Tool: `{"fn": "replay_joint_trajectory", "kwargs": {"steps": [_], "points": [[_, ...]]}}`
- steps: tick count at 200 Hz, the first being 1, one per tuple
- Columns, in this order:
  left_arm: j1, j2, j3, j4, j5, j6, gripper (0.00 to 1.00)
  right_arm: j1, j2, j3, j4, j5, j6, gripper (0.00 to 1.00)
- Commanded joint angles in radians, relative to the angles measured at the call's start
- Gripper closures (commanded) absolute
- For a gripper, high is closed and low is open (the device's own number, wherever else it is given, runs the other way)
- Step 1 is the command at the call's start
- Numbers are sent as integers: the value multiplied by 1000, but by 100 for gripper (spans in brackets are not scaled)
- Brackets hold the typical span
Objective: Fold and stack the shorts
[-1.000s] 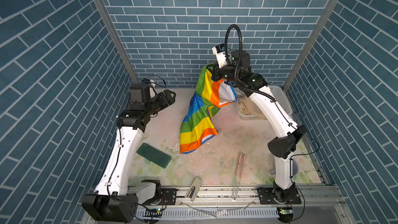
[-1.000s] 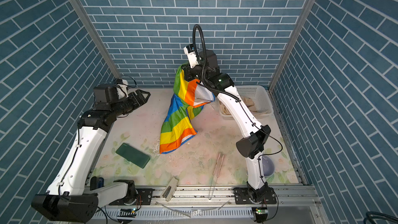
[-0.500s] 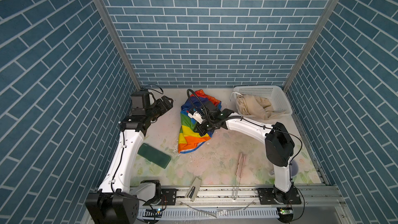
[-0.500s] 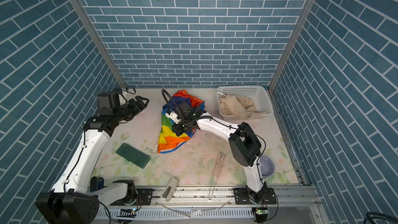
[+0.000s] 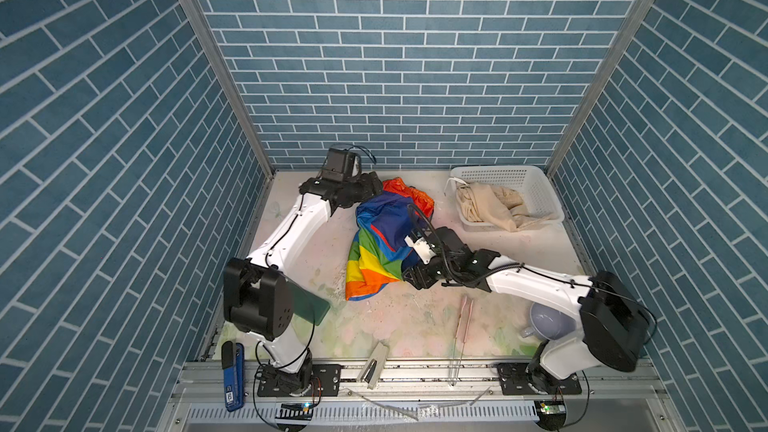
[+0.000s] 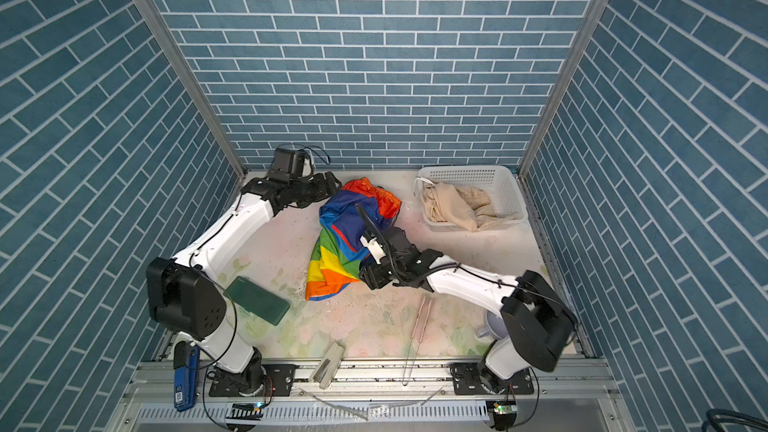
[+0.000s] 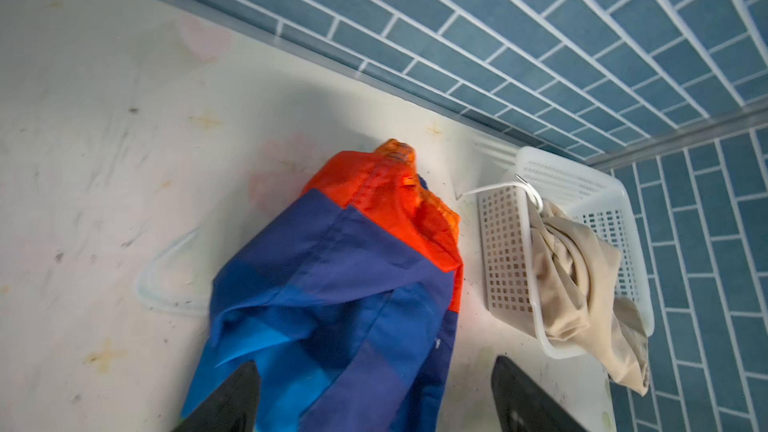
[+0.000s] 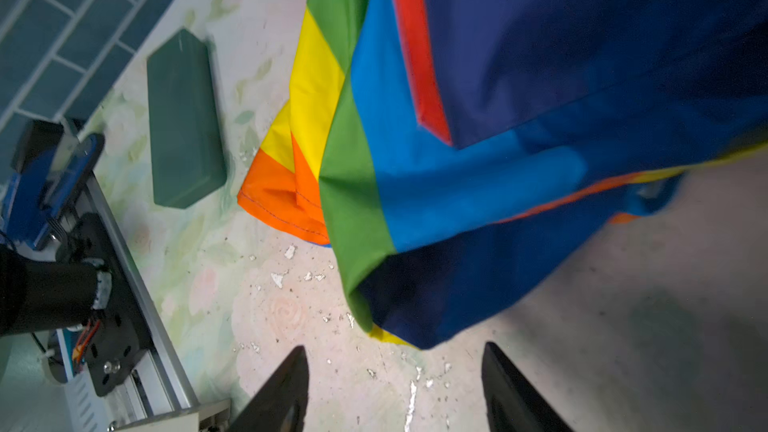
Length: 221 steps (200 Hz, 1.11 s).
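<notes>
Right gripper (image 8: 395,349): jaws well apart and empty, low over the tabletop just short of the nearest fold of the rainbow-striped shorts (image 5: 382,243).
Left gripper (image 7: 374,361): jaws wide, well above the table at the back left of the same shorts; no pinch shows.
Rainbow-striped shorts: rumpled heap on the tabletop between the two grippers, unfolded.
Beige shorts (image 5: 490,205): bunched in the white basket (image 5: 540,191), past the heap from the left gripper, well apart from both.
Progress: early, I judge. Neither pair is folded and nothing is stacked. Spreading, folding, fetching the beige pair and stacking are all left.
Tabletop (image 5: 415,326): pale floral print, scuffed, with white flakes (image 8: 278,278) by the right gripper; a dark green block (image 8: 183,118) lies beyond the orange hem.
Room: blue brick-pattern walls (image 5: 395,56) on three sides.
</notes>
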Motion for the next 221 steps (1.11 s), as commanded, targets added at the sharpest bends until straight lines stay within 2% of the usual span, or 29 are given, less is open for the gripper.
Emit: {"fn": "replay_joint_trajectory", "kwargs": {"steps": [1, 31, 50, 72, 89, 102, 178, 198, 221], "points": [[-95, 83, 126, -160, -182, 119, 14, -87, -87, -104, 93, 69, 133, 34], [-226, 206, 283, -257, -335, 201, 20, -222, -154, -148, 90, 43, 198, 37], [-289, 286, 373, -308, -395, 241, 30, -255, -205, -167, 84, 71, 193, 41], [-344, 374, 457, -357, -461, 274, 31, -312, -274, -200, 65, 101, 208, 43], [-365, 434, 499, -376, -472, 279, 26, -357, -309, -207, -2, 160, 231, 55], [-373, 475, 521, -382, -482, 276, 22, -385, -328, -214, -38, 184, 240, 58], [-405, 710, 719, -436, -460, 269, 18, -495, -354, -289, -37, 104, 280, 59], [-417, 740, 722, -417, -464, 270, 18, -508, -339, -298, -23, 101, 286, 59], [-420, 764, 709, -392, -460, 261, 24, -517, -321, -297, -20, 73, 281, 59]]}}
